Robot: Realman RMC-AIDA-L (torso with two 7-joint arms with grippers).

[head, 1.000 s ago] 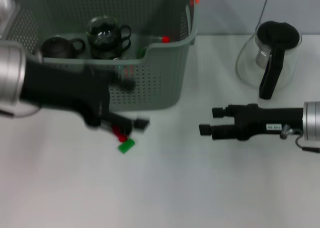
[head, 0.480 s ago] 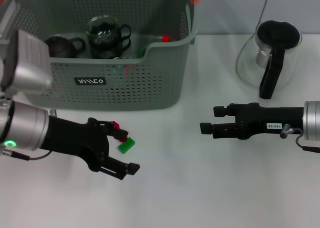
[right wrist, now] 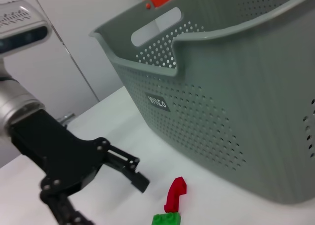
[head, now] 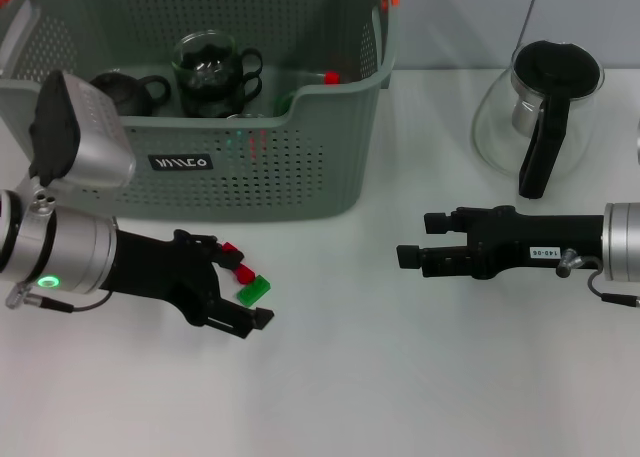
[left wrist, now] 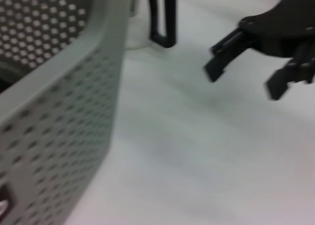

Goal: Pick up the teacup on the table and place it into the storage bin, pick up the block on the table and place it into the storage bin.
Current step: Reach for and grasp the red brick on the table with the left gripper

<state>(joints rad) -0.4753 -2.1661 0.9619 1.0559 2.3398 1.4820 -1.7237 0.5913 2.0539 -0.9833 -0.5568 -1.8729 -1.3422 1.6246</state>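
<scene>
In front of the storage bin (head: 300, 167), I note the left gripper (head: 245, 285) spread wide around the red and green blocks (head: 248, 282) on the table (head: 400, 377). My right wrist view alone shows the red block (right wrist: 175, 193) standing clear of both fingers; the right gripper (head: 412, 240), wide open, hovers well apart.

Running off the head view's top and left edges: storage bin (head: 300, 177), far wall and left end partly seen. Sitting inside behind the near wall, lower parts hidden: dark teapot (head: 120, 92) and stacked glass cups (head: 212, 72). Peeking over the rim, too small to identify: something red and green (head: 318, 80). Being cut by the right edge: right arm behind right gripper (head: 412, 245). Smearing into blur across the left wrist view: bin wall and label.
</scene>
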